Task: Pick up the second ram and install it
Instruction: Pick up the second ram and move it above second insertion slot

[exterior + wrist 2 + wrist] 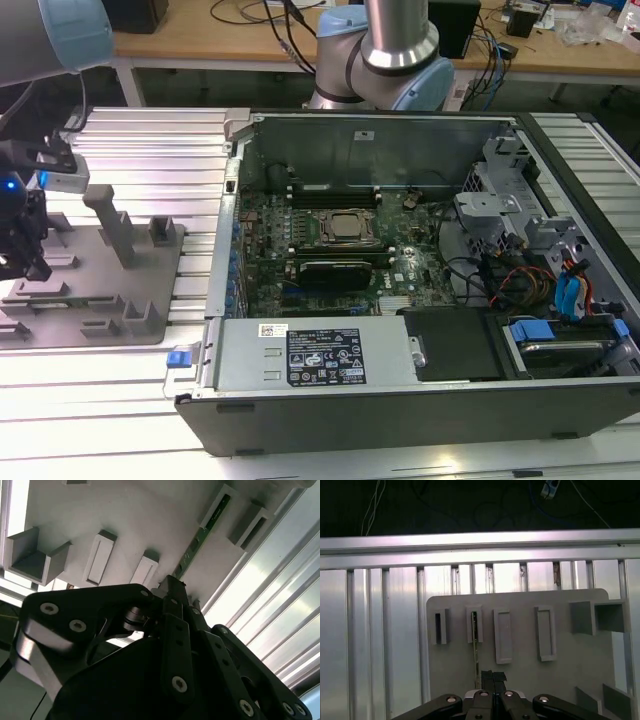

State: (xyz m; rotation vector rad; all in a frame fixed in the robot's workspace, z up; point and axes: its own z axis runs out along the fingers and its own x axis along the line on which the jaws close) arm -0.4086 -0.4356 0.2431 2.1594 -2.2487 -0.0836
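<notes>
The second ram (200, 537) is a thin green stick standing on edge in a narrow slot block of the grey holder plate (150, 515). In the first wrist view the ram (476, 645) appears as a thin line running from its slot towards my fingers. My gripper (493, 674) is shut, its black fingertips pressed together with nothing seen between them. The ram's near end passes just beside the fingertips (172, 585). In the exterior view my gripper (25, 255) hangs low over the holder plate (100, 300) at that view's left.
An open computer case (400, 405) lies at the exterior view's middle and right, with its motherboard (330, 250) and long black slots (335, 192) exposed. Grey holder blocks (110, 225) stand on the plate. Ribbed aluminium table (150, 150) surrounds it.
</notes>
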